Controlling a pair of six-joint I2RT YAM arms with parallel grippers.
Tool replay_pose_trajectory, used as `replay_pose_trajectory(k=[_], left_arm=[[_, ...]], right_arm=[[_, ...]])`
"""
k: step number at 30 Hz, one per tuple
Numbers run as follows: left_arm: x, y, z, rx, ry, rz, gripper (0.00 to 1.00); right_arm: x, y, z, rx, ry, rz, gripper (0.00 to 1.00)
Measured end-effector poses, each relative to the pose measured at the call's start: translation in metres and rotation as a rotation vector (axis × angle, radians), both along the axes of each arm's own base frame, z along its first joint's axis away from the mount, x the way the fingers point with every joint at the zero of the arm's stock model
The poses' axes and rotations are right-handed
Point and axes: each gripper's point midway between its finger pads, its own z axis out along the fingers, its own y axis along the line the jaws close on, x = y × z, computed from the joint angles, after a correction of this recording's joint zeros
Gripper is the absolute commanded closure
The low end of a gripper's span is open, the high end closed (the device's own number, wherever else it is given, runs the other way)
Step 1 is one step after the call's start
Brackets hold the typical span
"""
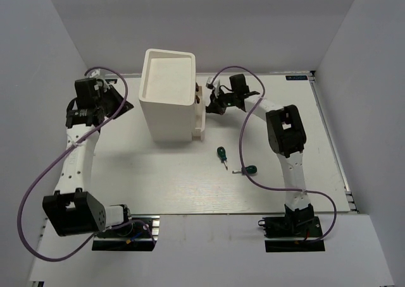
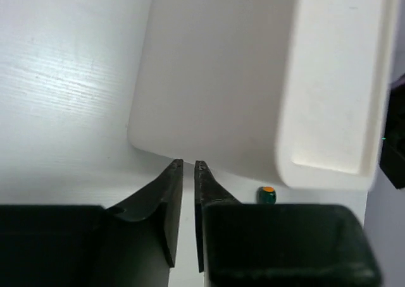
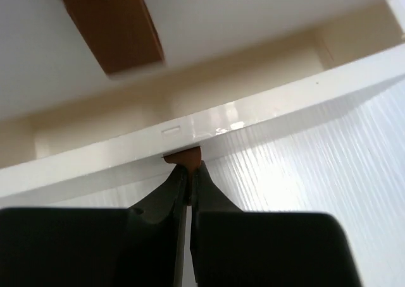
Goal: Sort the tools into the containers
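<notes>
Catches, R wrist cam only, right gripper (image 3: 188, 170) pinched on brown knob (image 3: 182, 153) under drawer (image 3: 285, 97) lip; L wrist cam shows left gripper (image 2: 188, 165) barely parted, empty, short of cabinet (image 2: 209, 78) side.

Cabinet (image 1: 168, 110) smooth white plastic; table (image 1: 158, 173) shiny, finely ribbed.

Left arm (image 1: 77, 157) stretches forward, left gripper (image 2: 188, 167) narrowly parted; right arm (image 1: 288, 141) bends left, right gripper (image 3: 188, 168) fingers (image 3: 169, 195) pressed together.
</notes>
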Motion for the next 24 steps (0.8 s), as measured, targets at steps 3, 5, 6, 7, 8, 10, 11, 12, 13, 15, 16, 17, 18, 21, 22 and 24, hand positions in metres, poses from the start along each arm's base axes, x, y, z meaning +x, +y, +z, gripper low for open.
replay_pose_trajectory(k=[3,5,6,7,8,10,11,12,13,15,16,17,18,21,22,24], left_arm=[[-0.011,-0.004,0.029,0.012,-0.095,-0.027,0.76],[-0.017,-0.009,0.042,0.016,-0.146,-0.055,0.74],[-0.021,-0.012,0.048,0.019,-0.170,-0.073,0.68],[-0.024,-0.017,0.054,0.017,-0.193,-0.101,0.61],[-0.026,-0.023,0.060,0.015,-0.218,-0.134,0.53],[-0.030,-0.042,0.070,-0.011,-0.268,-0.236,0.37],[-0.033,-0.053,0.074,-0.028,-0.287,-0.290,0.34],[-0.036,-0.067,0.076,-0.045,-0.298,-0.354,0.32],[-0.040,-0.081,0.077,-0.061,-0.304,-0.422,0.32],[-0.048,-0.111,0.071,-0.086,-0.289,-0.546,0.35],[-0.052,-0.127,0.066,-0.094,-0.275,-0.607,0.45],[-0.056,-0.143,0.059,-0.103,-0.254,-0.664,0.52],[-0.062,-0.162,0.050,-0.103,-0.227,-0.727,0.69],[-0.079,-0.209,0.022,-0.103,-0.140,-0.863,0.94],[-0.086,-0.227,0.011,-0.094,-0.106,-0.907,1.00],[-0.097,-0.256,-0.013,-0.068,-0.040,-0.965,1.00]], right_arm=[[0.006,-0.024,0.000,-0.054,-0.004,-0.059,1.00],[0.008,-0.037,0.000,-0.083,0.001,-0.088,1.00],[0.009,-0.042,-0.001,-0.095,0.002,-0.100,1.00],[0.010,-0.047,-0.001,-0.105,0.006,-0.112,0.71],[0.009,-0.049,-0.001,-0.108,0.016,-0.118,0.52],[0.009,-0.057,-0.001,-0.120,0.036,-0.138,0.12],[0.009,-0.062,-0.002,-0.127,0.047,-0.147,0.10],[0.009,-0.067,-0.003,-0.136,0.058,-0.155,0.10],[0.007,-0.071,-0.004,-0.148,0.074,-0.164,0.10],[0.001,-0.084,-0.004,-0.178,0.113,-0.189,0.13],[-0.001,-0.091,-0.001,-0.190,0.123,-0.203,0.32],[-0.005,-0.098,0.004,-0.198,0.124,-0.209,0.43],[-0.017,-0.105,0.009,-0.197,0.150,-0.208,0.59],[-0.065,-0.131,0.032,-0.177,0.201,-0.145,1.00],[-0.086,-0.140,0.041,-0.164,0.221,-0.109,1.00],[-0.125,-0.160,0.055,-0.167,0.196,-0.005,0.95]])
